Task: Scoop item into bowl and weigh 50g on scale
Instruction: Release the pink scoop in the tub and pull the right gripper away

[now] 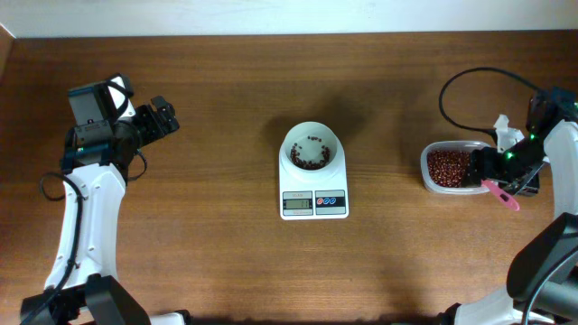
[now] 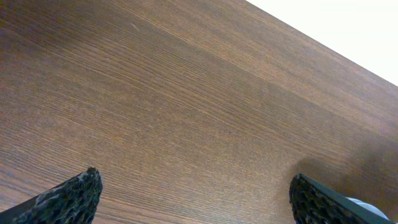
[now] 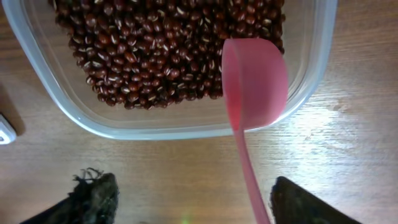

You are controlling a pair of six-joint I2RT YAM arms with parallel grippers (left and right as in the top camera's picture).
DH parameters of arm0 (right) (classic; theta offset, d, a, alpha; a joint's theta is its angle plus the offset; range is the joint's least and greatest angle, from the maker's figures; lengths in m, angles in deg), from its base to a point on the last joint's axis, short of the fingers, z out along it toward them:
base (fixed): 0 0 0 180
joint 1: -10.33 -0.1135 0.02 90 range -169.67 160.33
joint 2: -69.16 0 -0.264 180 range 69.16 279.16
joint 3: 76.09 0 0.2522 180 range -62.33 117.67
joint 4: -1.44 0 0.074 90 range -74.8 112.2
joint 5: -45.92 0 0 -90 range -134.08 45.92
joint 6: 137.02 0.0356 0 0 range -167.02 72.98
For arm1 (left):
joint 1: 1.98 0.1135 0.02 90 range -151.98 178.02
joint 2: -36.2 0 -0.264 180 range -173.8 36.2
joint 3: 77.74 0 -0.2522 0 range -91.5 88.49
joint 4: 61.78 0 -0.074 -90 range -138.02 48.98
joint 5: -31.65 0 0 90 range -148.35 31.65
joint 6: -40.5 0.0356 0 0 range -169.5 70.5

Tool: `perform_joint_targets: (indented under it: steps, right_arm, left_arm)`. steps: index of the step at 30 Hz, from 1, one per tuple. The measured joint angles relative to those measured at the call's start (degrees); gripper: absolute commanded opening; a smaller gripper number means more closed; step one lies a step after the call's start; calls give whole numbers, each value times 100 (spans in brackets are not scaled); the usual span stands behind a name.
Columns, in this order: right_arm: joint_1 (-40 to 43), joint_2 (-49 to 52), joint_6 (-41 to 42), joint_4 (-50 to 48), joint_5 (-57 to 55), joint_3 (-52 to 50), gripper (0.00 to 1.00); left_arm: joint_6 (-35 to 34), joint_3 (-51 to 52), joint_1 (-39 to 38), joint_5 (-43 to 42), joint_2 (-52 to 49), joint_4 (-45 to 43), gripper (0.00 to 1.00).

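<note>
The white bowl (image 1: 312,147) stands on the white scale (image 1: 313,203) at the table's centre, with a few dark red-brown beans (image 1: 309,159) in it. At the right, the clear tub (image 1: 449,168) holds the bean heap (image 3: 155,50). The pink scoop (image 3: 255,81) rests with its cup on the tub's near rim (image 3: 155,132). Its handle runs back between my right gripper's (image 3: 193,186) jaws, close to the right finger. That gripper (image 1: 485,171) is open at the tub's right end and does not clamp the handle. My left gripper (image 2: 196,193) is open over bare wood at the far left (image 1: 167,117).
A black cable (image 1: 461,90) loops behind the tub, and a white part (image 1: 506,131) of the right arm sits above it. The table's back edge meets a white wall (image 1: 271,13). Bare wood lies between the scale and each arm.
</note>
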Motion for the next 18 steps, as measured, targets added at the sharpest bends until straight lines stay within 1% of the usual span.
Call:
perform_joint_targets:
  steps: [1, 7, 13, 15, 18]
  right_arm:
    - [0, 0, 55, -48, 0, 0, 99]
    - [0, 0, 129, -376, -2, 0, 99]
    - [0, 0, 627, -798, 0, 0, 99]
    - [0, 0, 708, -785, -2, 0, 99]
    - [0, 0, 1163, -658, -140, 0, 99]
  left_arm:
    - [0, 0, 0, 0, 0, 0, 99]
    - [0, 0, 0, 0, 0, 0, 99]
    - [0, 0, 0, 0, 0, -2, 99]
    - [0, 0, 0, 0, 0, 0, 99]
    - [-2, 0, 0, 0, 0, 0, 99]
